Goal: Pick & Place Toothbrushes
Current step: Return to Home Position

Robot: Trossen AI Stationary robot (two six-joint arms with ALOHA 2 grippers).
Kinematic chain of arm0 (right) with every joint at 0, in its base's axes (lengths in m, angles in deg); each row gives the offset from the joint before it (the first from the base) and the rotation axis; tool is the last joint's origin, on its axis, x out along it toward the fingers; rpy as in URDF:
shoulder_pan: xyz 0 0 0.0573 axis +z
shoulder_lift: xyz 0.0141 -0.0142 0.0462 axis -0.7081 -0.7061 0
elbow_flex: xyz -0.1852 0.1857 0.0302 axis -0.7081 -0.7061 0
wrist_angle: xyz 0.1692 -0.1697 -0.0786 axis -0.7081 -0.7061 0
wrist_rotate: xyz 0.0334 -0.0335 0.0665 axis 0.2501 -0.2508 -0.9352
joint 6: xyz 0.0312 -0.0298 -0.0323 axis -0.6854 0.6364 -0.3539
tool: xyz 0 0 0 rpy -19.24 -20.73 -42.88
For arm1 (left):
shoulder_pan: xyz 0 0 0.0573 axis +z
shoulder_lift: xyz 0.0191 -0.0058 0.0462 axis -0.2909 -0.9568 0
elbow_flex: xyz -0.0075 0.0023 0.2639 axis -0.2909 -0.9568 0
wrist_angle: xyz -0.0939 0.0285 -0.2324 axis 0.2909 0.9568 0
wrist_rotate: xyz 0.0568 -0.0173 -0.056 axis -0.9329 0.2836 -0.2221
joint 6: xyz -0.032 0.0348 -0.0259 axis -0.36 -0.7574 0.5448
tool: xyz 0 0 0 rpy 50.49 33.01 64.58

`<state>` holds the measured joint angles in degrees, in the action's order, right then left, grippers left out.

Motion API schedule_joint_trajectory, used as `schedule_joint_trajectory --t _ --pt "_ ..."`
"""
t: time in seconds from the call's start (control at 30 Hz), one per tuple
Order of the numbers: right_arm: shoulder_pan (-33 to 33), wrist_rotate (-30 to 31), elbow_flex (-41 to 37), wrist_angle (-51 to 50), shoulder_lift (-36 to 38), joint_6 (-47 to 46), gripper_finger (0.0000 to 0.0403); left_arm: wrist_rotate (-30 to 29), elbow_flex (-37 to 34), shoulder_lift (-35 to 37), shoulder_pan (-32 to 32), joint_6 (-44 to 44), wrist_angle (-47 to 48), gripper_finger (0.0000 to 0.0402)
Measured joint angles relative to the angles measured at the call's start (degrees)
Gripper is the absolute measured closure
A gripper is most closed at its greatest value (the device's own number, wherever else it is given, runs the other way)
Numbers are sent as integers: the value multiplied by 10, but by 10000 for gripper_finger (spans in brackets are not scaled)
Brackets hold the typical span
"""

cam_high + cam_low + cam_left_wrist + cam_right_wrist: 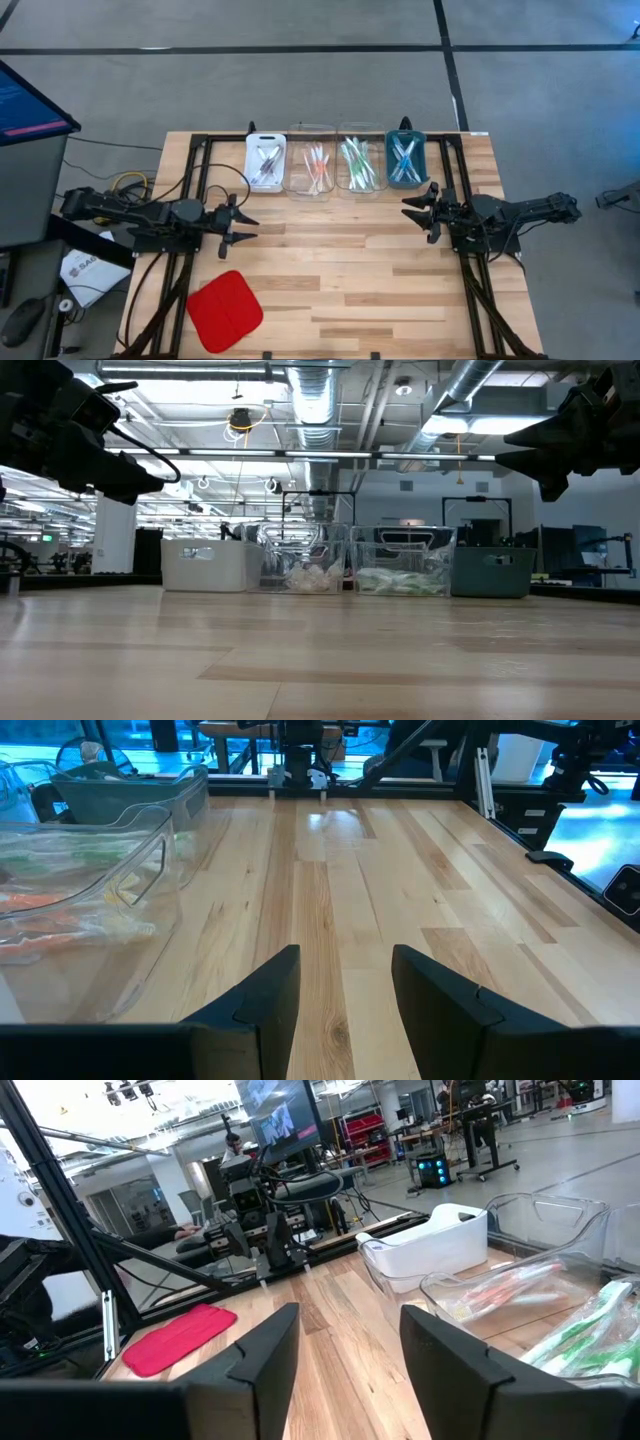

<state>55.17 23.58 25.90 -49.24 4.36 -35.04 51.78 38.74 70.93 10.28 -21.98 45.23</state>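
Left gripper (247,227) and right gripper (406,208) hang open and empty over the wooden counter (340,270). Slim pale plastic toothbrushes (357,165) lie between them, farther back.

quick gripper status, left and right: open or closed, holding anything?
Left gripper: open, holding nothing, above the left side of the table.
Right gripper: open, holding nothing, above the table's right side.
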Motion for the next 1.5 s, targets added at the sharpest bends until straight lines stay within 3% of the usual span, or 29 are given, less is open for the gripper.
schedule_joint_trajectory --t 1.5 --pt "0 0 0 0 0 0 233 0 0 0 0 0 -11 248"
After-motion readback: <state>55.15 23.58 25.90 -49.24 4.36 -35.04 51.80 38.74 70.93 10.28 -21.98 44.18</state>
